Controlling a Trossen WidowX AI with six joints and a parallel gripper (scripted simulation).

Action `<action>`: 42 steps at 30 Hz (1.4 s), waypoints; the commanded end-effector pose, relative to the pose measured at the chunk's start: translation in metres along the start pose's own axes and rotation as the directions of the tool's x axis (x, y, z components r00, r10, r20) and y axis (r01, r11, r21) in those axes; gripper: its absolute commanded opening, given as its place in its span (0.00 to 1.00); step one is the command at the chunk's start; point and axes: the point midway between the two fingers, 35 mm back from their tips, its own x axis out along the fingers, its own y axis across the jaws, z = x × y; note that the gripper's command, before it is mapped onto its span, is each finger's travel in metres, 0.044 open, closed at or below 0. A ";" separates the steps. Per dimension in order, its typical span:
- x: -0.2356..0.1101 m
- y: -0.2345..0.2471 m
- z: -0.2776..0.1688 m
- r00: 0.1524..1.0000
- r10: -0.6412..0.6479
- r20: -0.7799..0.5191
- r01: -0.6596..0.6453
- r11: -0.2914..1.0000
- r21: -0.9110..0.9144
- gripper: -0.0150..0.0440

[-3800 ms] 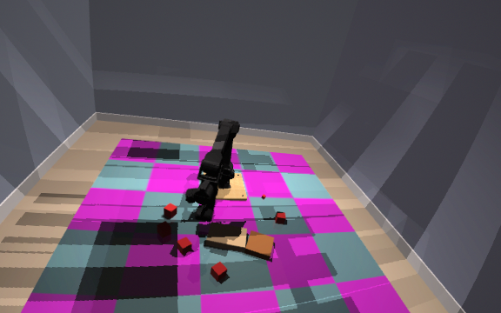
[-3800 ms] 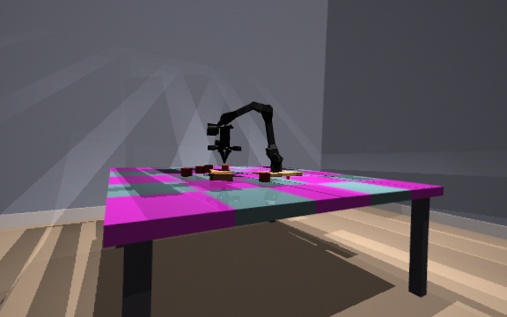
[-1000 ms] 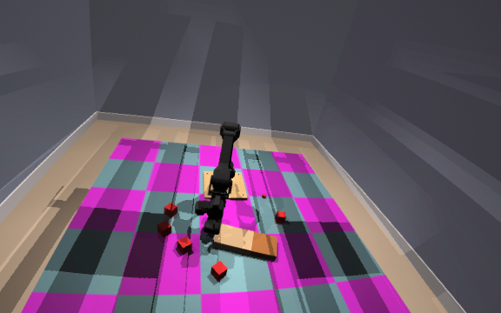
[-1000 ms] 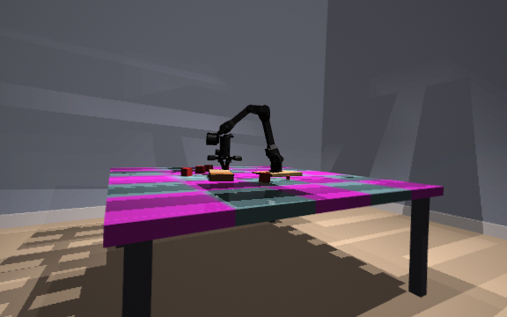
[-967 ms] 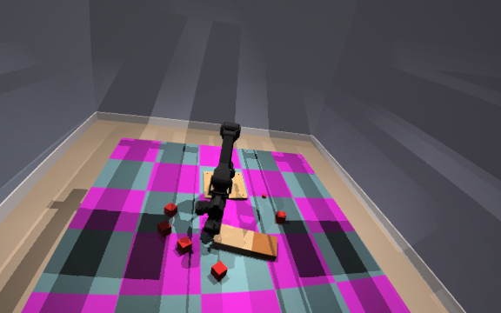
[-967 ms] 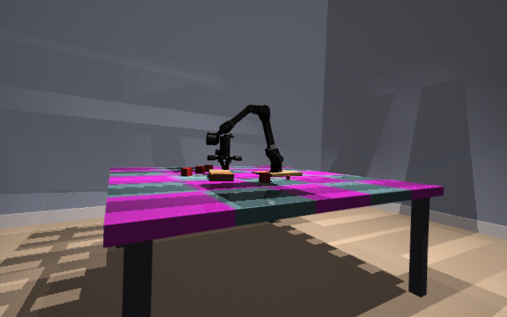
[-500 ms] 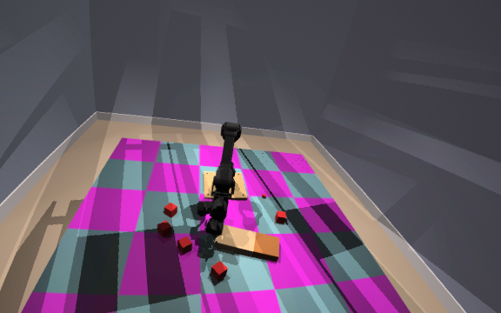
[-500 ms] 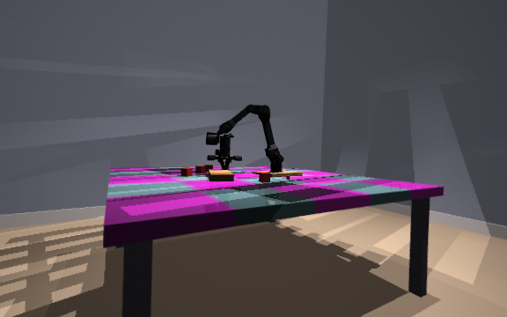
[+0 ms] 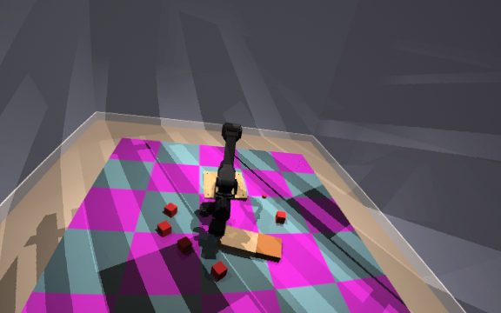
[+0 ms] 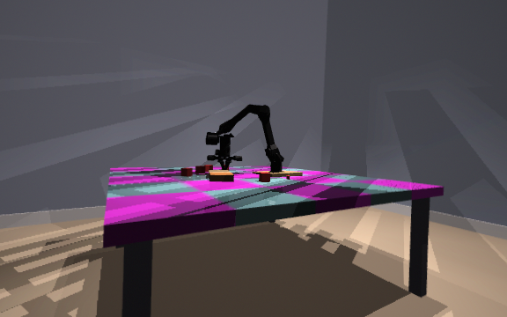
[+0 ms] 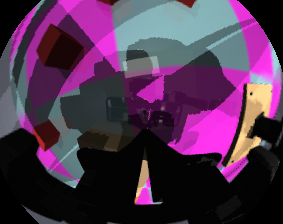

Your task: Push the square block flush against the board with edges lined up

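Note:
A flat slab lies on the checked table in front of the arm. Its left part (image 9: 238, 239) looks tan like a board. Its right part (image 9: 270, 248) is orange and roughly square. The two parts lie end to end with their long edges in line, and I cannot make out a seam. From the side the slab (image 10: 221, 175) shows as a low orange piece. My gripper (image 9: 217, 234) (image 10: 224, 168) (image 11: 145, 132) is shut on nothing. It points down at the slab's left end, low over the table. Whether it touches the slab is hidden.
Several small red cubes lie around: three to the left of the gripper (image 9: 170, 209) (image 9: 163, 228) (image 9: 184, 244), one in front (image 9: 218, 269) and one to the right (image 9: 281, 216). The arm's tan base plate (image 9: 209, 184) lies behind. The table runs on well out in front.

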 end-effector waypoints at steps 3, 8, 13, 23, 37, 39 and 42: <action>0.000 0.000 -0.007 1.000 -0.002 -0.004 0.002 1.000 -0.003 0.25; 0.000 0.000 -0.010 1.000 -0.002 -0.004 0.002 1.000 -0.003 0.25; 0.000 0.001 -0.006 1.000 -0.002 -0.004 0.002 1.000 -0.003 0.25; 0.000 0.002 0.010 1.000 -0.002 -0.002 0.002 1.000 -0.004 0.25; 0.000 0.001 0.033 1.000 -0.002 0.000 0.002 1.000 -0.004 0.25; 0.000 0.001 0.036 1.000 -0.002 0.000 0.002 1.000 -0.004 0.25; -0.003 0.002 0.035 1.000 -0.001 0.004 0.001 1.000 -0.001 0.25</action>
